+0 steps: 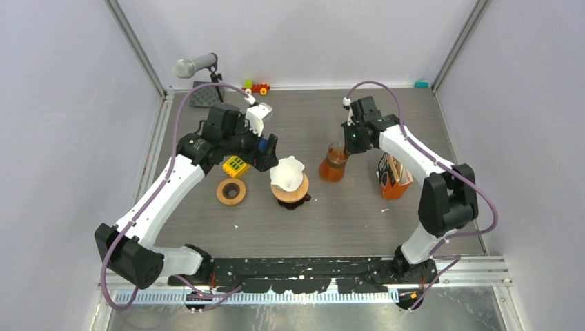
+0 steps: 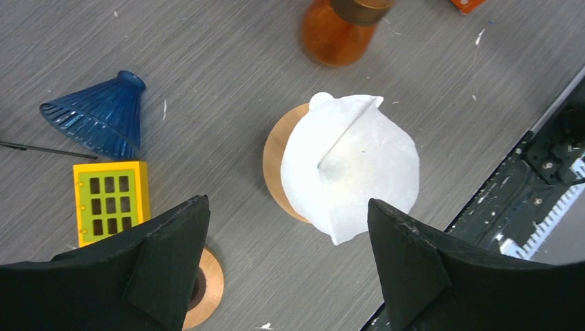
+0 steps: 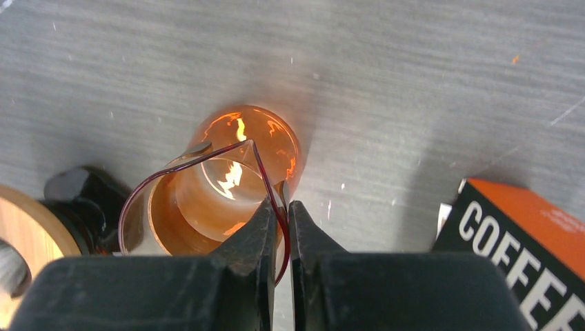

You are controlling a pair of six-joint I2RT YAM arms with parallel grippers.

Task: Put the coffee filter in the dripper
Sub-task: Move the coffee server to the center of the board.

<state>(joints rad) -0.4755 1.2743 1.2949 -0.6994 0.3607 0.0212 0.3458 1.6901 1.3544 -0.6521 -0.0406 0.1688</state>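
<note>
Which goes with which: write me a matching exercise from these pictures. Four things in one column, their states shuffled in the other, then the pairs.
Things
1. coffee filter
2. amber glass
3. blue ribbed cone
4. left claw

States
A. lying on its side on the table
B. open, holding nothing
C. rim pinched by the right claw
D. resting on the wooden collar

Pairs: 1-D, 2-C, 3-A, 4-B
</note>
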